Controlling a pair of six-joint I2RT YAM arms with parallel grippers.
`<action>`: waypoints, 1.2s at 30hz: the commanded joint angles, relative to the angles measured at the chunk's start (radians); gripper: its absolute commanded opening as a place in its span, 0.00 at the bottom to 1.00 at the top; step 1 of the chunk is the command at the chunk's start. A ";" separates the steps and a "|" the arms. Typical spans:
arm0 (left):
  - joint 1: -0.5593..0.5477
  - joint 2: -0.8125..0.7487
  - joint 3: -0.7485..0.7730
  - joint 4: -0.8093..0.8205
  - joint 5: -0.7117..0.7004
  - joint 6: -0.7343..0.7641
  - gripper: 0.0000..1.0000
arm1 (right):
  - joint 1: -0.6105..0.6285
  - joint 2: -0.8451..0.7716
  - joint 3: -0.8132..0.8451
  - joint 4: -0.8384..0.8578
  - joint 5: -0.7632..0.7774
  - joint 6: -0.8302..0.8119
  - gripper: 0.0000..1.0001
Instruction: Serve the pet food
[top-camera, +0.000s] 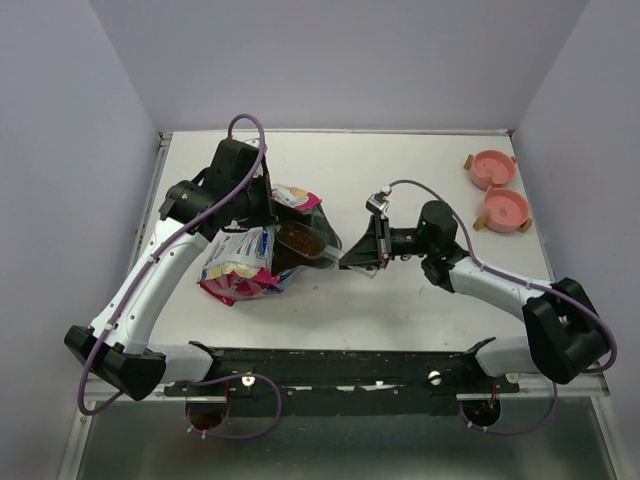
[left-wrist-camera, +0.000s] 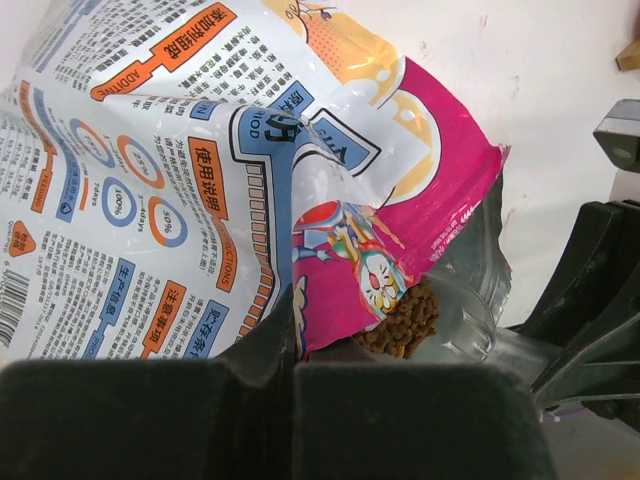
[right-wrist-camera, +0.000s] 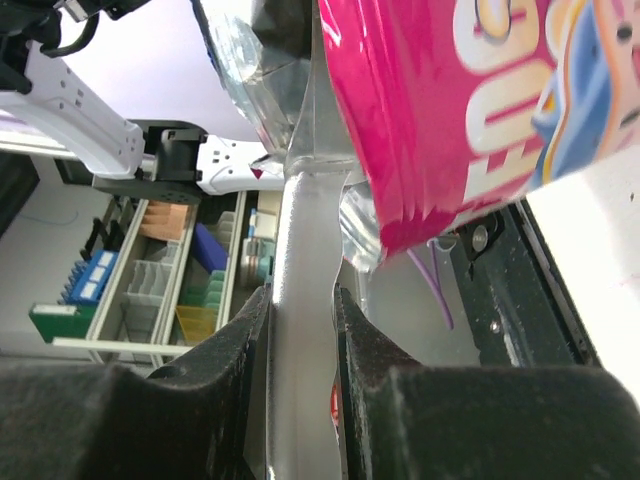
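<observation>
1. Brown kibble (left-wrist-camera: 405, 322) lies heaped in a clear plastic scoop (top-camera: 300, 241). The scoop sits at the open mouth of the pink-and-blue printed bag (top-camera: 238, 265), which lies on the table (top-camera: 420, 300) towards its left edge.
2. Left gripper (left-wrist-camera: 290, 372) is clenched on the bag's opened top edge and holds the mouth apart. Its own fingers partly hide the pinch, so how much film it has is hard to judge.
3. Right gripper (right-wrist-camera: 300, 325) reaches in from the right, grasping the scoop's clear handle with a finger pressed on each side.
4. 2 pink bowls (top-camera: 492, 166) stand near the far right corner, well apart from the bag. No kibble shows in them.
5. Scooping looks like the step in hand: a load sits at the bag mouth and nothing is served yet.
6. Next, the scoop probably has to come out level, cross to the far right corner and tip over 1 bowl. Any early roll of the wrist would scatter pellets.
</observation>
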 joint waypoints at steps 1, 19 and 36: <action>-0.010 -0.082 0.091 0.099 0.034 -0.030 0.00 | 0.000 0.105 -0.006 0.364 -0.050 0.120 0.00; 0.024 -0.015 0.228 -0.025 -0.135 -0.077 0.00 | -0.004 -0.129 0.066 -0.159 -0.052 -0.118 0.00; 0.047 0.010 0.289 -0.118 -0.302 -0.129 0.00 | -0.197 -0.143 0.464 -0.526 -0.020 -0.084 0.00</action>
